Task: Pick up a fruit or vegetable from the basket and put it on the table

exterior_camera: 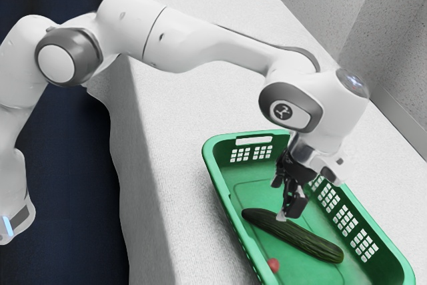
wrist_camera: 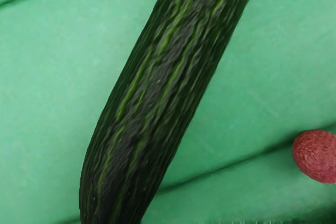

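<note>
Whether the gripper [exterior_camera: 288, 215] stands open or closed cannot be told, but gripping the long cucumber [exterior_camera: 303, 239] off-centre could let its heavier end sag and slip.

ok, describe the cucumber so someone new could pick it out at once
On the white-covered table sits a green plastic basket. The cucumber lies on its floor. It's long, dark green and ridged; its neighbour, a red fruit, is small and round.

A long, ridged green cucumber [exterior_camera: 303, 237] lies in a green basket [exterior_camera: 221, 151] on a white table [exterior_camera: 170, 158]. Nearby, a red fruit [exterior_camera: 273, 265], perhaps lychee.
</note>
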